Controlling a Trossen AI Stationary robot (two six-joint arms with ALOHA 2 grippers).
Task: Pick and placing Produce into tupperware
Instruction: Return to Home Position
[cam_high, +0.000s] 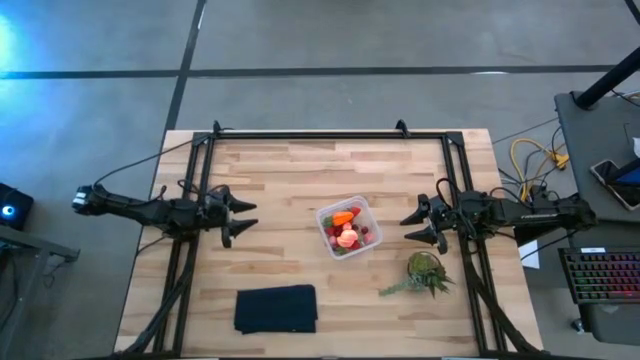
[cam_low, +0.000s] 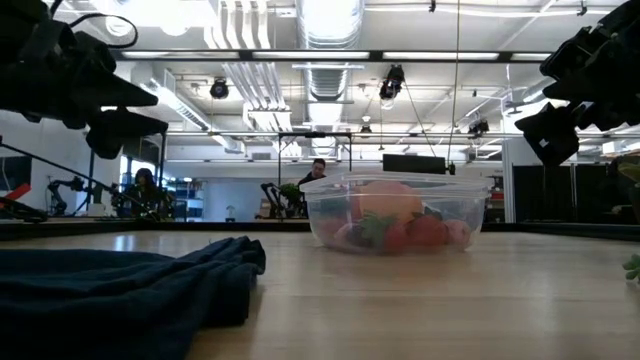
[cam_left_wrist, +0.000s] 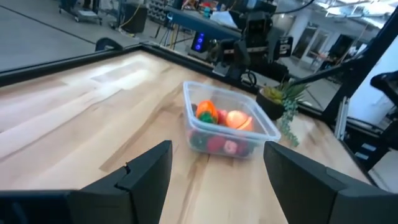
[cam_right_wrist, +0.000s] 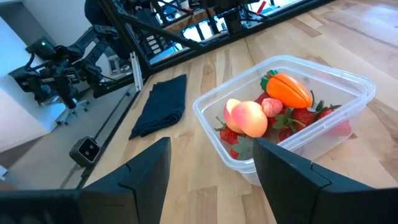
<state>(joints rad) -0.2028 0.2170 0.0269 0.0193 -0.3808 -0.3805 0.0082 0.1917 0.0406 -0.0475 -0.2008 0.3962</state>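
The clear square tupperware (cam_high: 347, 228) stands on its base near the middle of the table. Inside it lie red strawberry pieces (cam_right_wrist: 303, 116), an orange carrot-like piece (cam_right_wrist: 290, 90) and a pinkish round piece (cam_right_wrist: 249, 117). It also shows in the left wrist view as the tupperware (cam_left_wrist: 227, 119) and in the low view (cam_low: 395, 212). My left gripper (cam_high: 240, 216) hangs open above the table, left of the container. My right gripper (cam_high: 412, 226) hangs open on the container's right. Neither touches anything.
A dark blue folded cloth (cam_high: 276, 308) lies near the table's near edge, left of centre. A green leafy plant (cam_high: 425, 272) lies near the right arm, on the near right. Black frame rails (cam_high: 300, 136) run along the far edge and both sides.
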